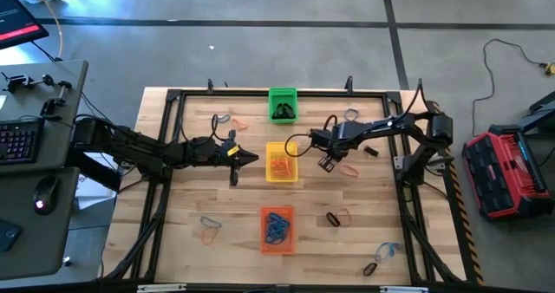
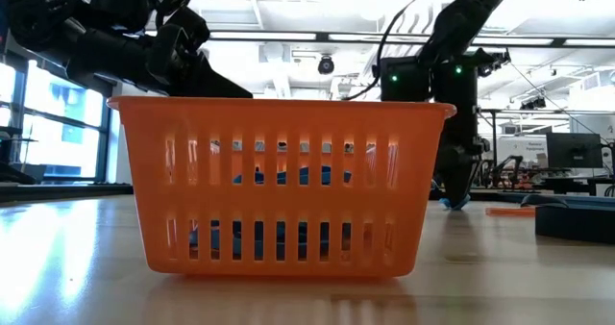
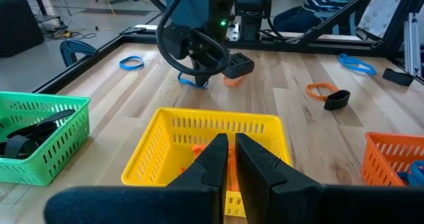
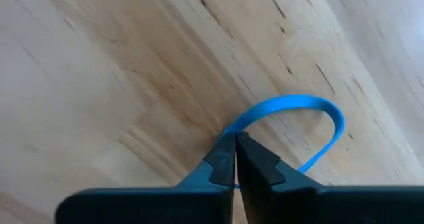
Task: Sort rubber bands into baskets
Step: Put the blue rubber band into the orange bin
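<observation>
- The right gripper points down at the wooden table, its two dark fingers pressed together on a blue rubber band; the rest of the loop arcs out past the fingertips, on or just over the wood
- In the high view this right gripper sits just right of the yellow basket, with an orange band on the table just beside it
- The left gripper has its fingers nearly together with nothing between them, hovering at the near rim of the yellow basket, which has orange bands inside
- The green basket stands at the far edge with black bands in it; the orange basket is nearest the front and holds blue bands
- Loose bands lie scattered: a black one right of the orange basket, an orange one to its left, and a blue one near the front right corner
</observation>
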